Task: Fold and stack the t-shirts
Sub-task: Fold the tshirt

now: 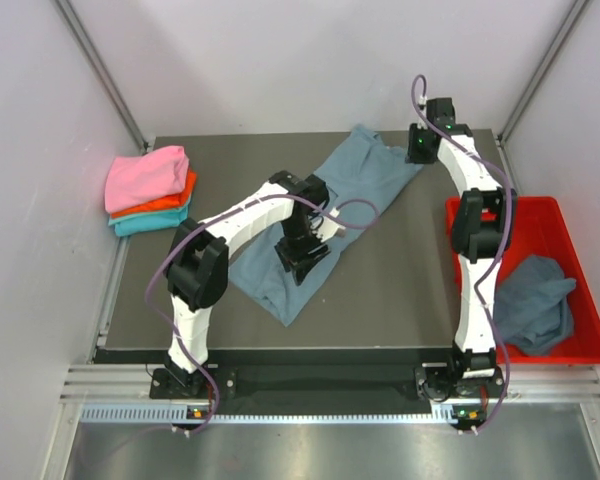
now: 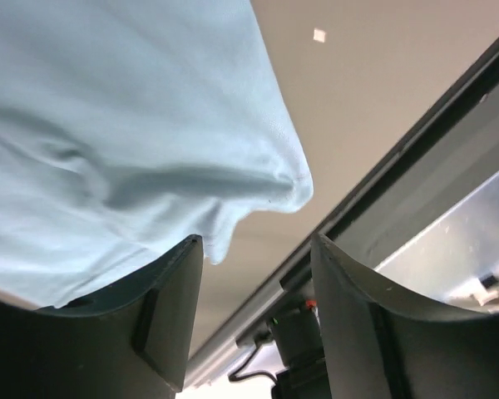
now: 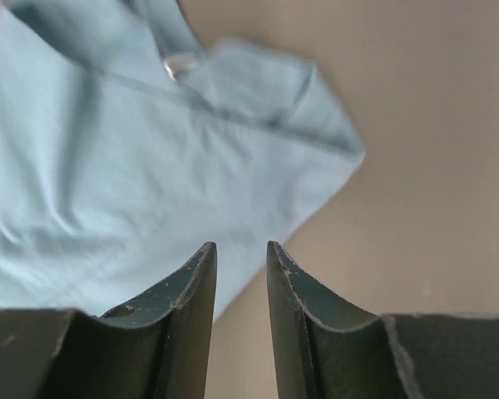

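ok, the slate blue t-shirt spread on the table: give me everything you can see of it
The slate blue t-shirt is plain, soft, cotton-looking cloth. It lies unfolded and diagonally on the dark table, wrinkled, with its near end bunched to a point. The right wrist view shows its neckline with a small pale label. The left gripper hovers open over its near half. The right gripper is slightly open by its far right corner. Neither has cloth between its fingers.
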